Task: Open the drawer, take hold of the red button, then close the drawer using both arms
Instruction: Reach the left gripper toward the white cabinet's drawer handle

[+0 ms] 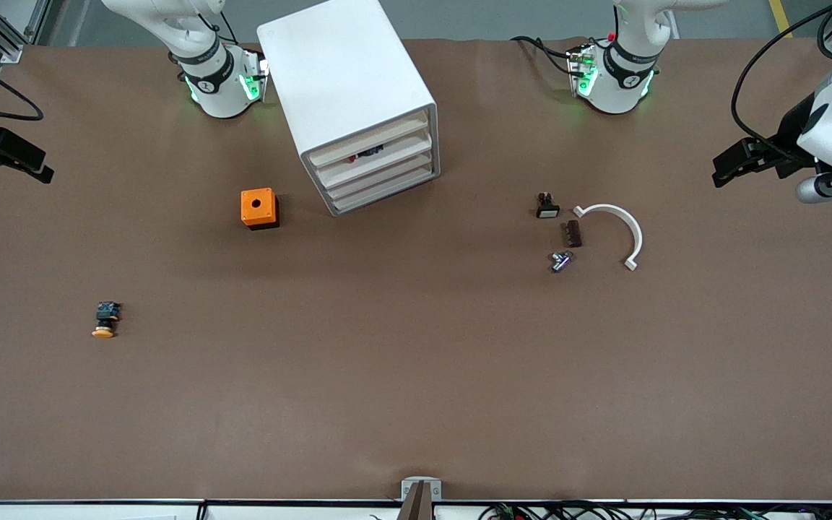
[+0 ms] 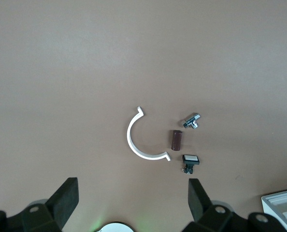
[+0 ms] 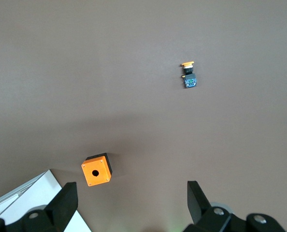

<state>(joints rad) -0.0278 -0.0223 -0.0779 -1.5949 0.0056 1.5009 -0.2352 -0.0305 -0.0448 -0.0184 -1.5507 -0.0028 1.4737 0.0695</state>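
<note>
The white cabinet (image 1: 347, 87) stands near the robots' bases, its four beige drawer fronts facing the front camera. The second drawer from the top (image 1: 380, 162) looks nearly closed. A small red and dark thing, apparently the button (image 1: 365, 152), shows in the gap just above its front. My left gripper (image 1: 721, 173) is open and empty, high over the left arm's end of the table. My right gripper (image 1: 39, 167) is open and empty over the right arm's end. Cabinet corners show in the left wrist view (image 2: 283, 208) and the right wrist view (image 3: 22, 208).
An orange cube with a hole (image 1: 258, 208) sits beside the cabinet. An orange-yellow capped button (image 1: 105, 320) lies nearer the front camera. Toward the left arm's end lie a white half ring (image 1: 614, 230), a small black switch (image 1: 547, 206), a brown piece (image 1: 571, 234) and a metal fitting (image 1: 560, 261).
</note>
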